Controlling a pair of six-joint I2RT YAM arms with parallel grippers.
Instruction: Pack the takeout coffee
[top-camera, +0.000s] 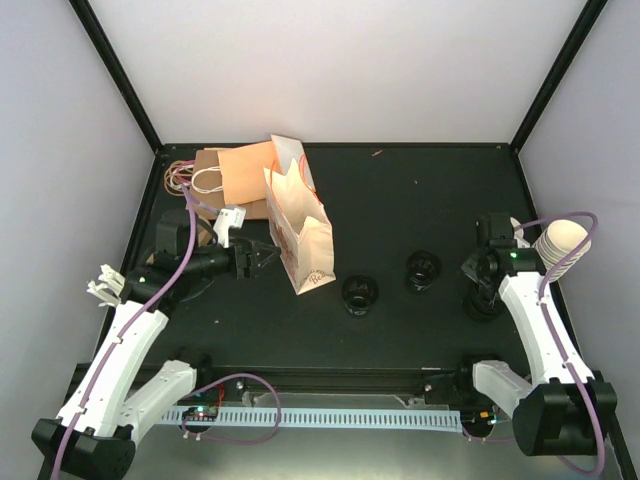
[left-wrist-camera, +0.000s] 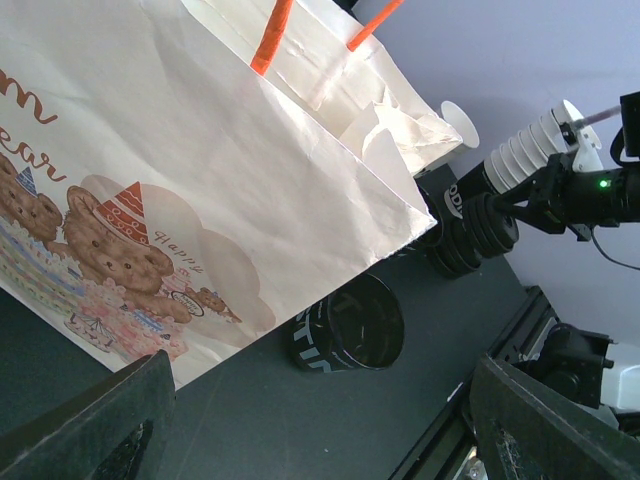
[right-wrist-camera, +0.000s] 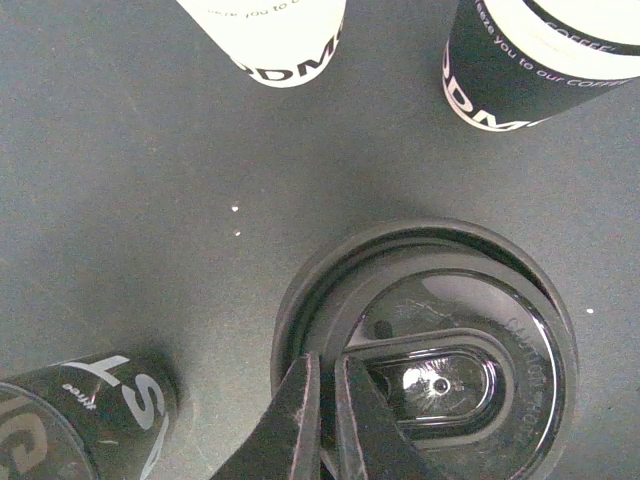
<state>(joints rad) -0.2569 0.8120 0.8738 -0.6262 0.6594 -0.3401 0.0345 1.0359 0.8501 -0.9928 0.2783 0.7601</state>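
Note:
A cream paper cup (right-wrist-camera: 285, 35) with dark print stands at the top edge of the right wrist view; only its lower part shows. My right gripper (right-wrist-camera: 327, 400) is shut, pinching the rim of a black plastic lid (right-wrist-camera: 440, 350) that lies on the table at the right (top-camera: 481, 304). My left gripper (left-wrist-camera: 330, 440) is open and empty. It sits low beside a cream paper bag with a bear print (left-wrist-camera: 200, 170), which stands open left of centre (top-camera: 300, 240).
A second cup with a black band (right-wrist-camera: 530, 60) stands near the cream cup. Black cups stand mid-table (top-camera: 359, 293) (top-camera: 422, 270), and one is by the lid (right-wrist-camera: 80, 420). A stack of nested cream cups (top-camera: 562, 240) is at the right edge. Brown bags (top-camera: 235, 175) lie at the back left.

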